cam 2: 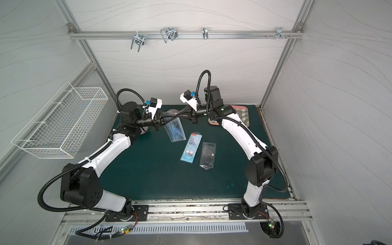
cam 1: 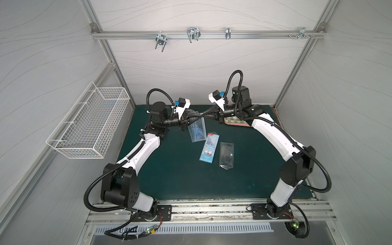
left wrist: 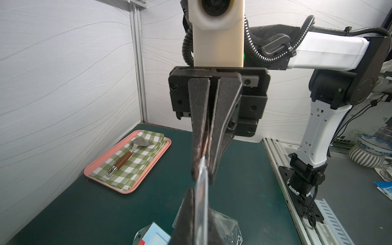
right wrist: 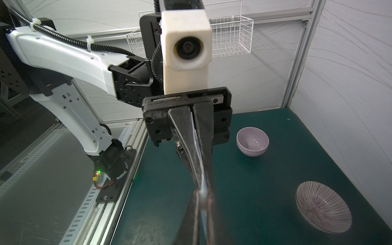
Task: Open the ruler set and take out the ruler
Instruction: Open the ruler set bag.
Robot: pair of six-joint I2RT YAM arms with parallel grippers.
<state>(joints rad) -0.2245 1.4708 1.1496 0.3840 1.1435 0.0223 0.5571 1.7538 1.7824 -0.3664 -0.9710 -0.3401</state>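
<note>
Top views, arms: you see the left gripper (cam 1: 199,115) and right gripper (cam 1: 204,115) tip to tip above the green mat (cam 1: 169,169), both pinched tight on the clear ruler set (cam 1: 197,129), which slopes down from their tips.
Left wrist, room: pink tray (left wrist: 127,191) sits beside the wall (left wrist: 63,63).
Right wrist, surface: bowl (right wrist: 252,141) and plate (right wrist: 322,206) lie well apart on the mat.

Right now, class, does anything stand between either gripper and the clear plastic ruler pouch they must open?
Nothing visible does. The left gripper and the right gripper are both shut on the upper edge of the clear plastic pouch with bluish rulers, tips nearly meeting, above the green mat.
</note>
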